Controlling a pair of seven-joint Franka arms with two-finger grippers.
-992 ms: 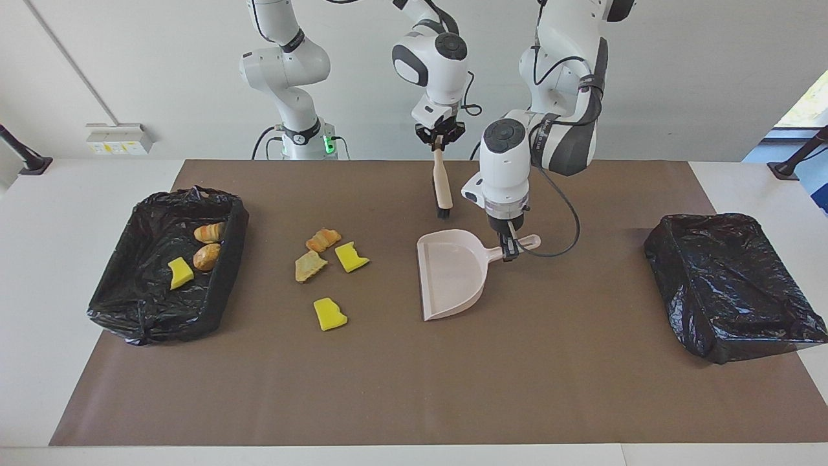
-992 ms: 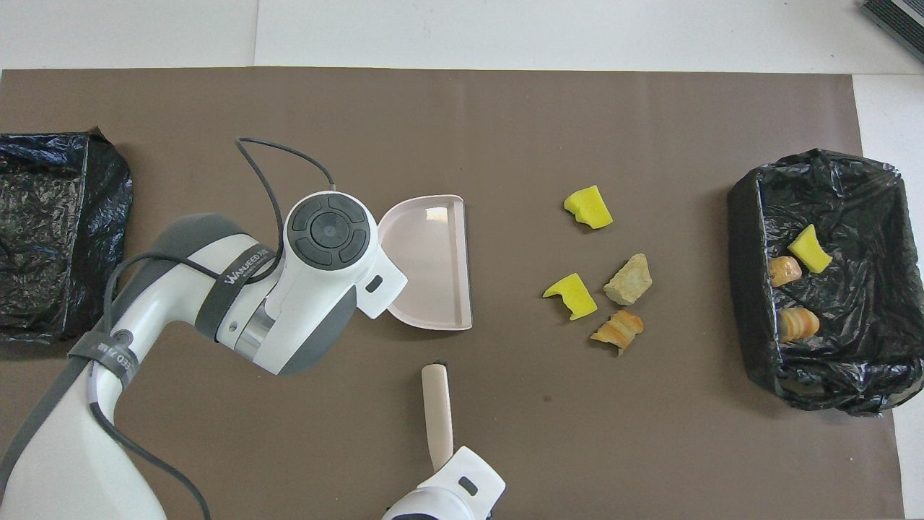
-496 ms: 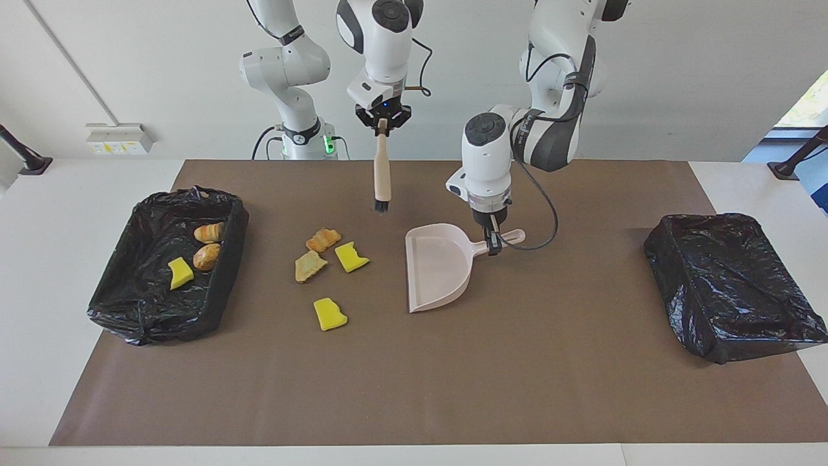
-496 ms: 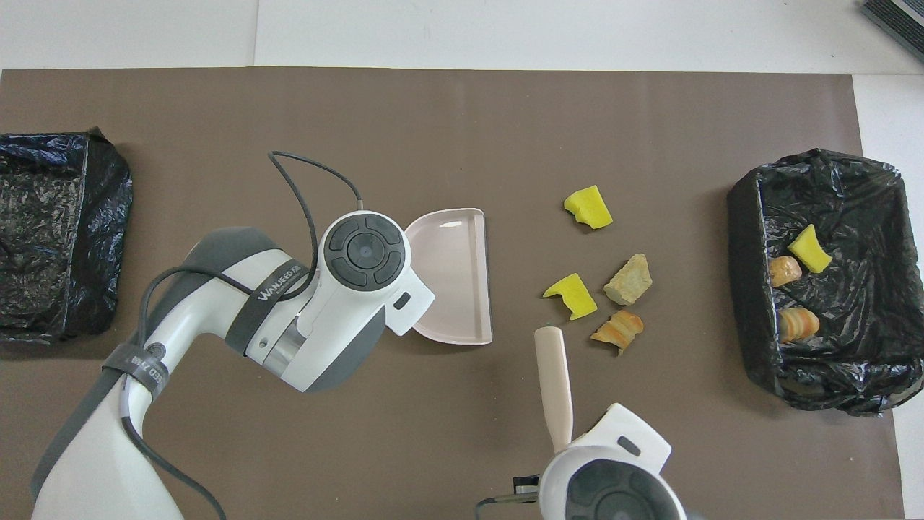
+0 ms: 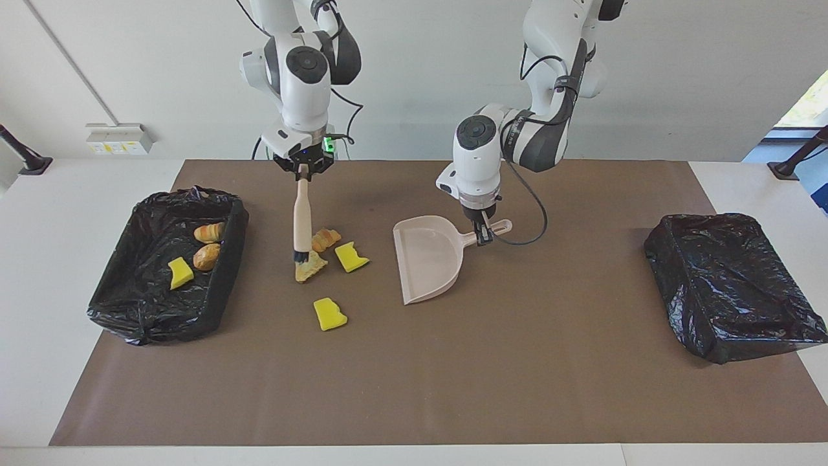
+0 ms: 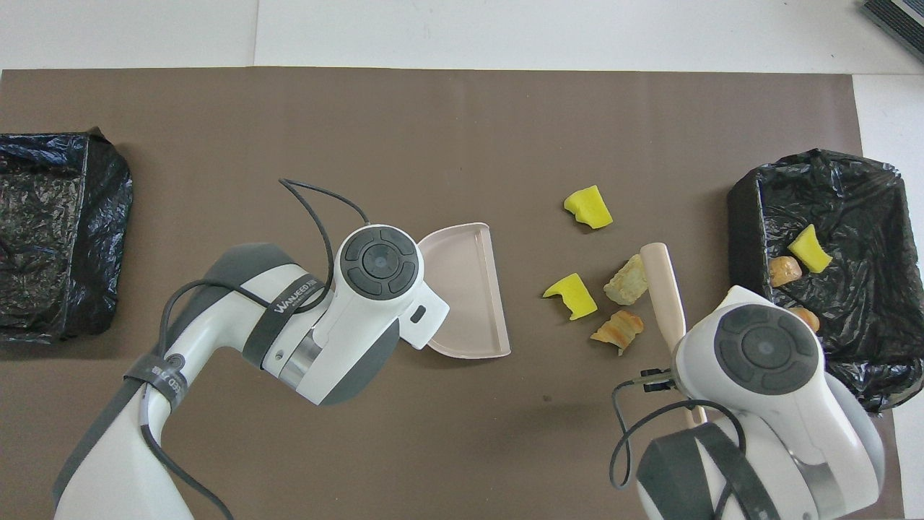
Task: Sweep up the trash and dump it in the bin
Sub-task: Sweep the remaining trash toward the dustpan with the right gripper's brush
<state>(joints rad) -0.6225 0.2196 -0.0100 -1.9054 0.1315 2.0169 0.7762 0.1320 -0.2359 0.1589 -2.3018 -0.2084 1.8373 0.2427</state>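
Presumably pre-sweep: right gripper [image 5: 303, 169] clamping brush [image 5: 301, 220] over trash [image 5: 311, 265]; left gripper [image 5: 482, 234] gripping dustpan [image 5: 427, 259] at scraps' 3 o'clock; gap risks scattering

I saw four loose scraps [image 5: 326, 272] lying on the brown surface near the right arm's end. Two were bright yellow sponge chunks: one [image 5: 351, 257] in the cluster, one [image 5: 330, 314] apart and farther from the robots. A striped golden-brown bread piece [image 5: 323, 239] lay nearest the robots, and a tan crust piece [image 5: 310, 266] lay just beside it. In the black-lined bin [image 5: 228, 259] at that end lay a third sponge chunk [image 5: 180, 272] and two more bread pieces [image 5: 207, 245].
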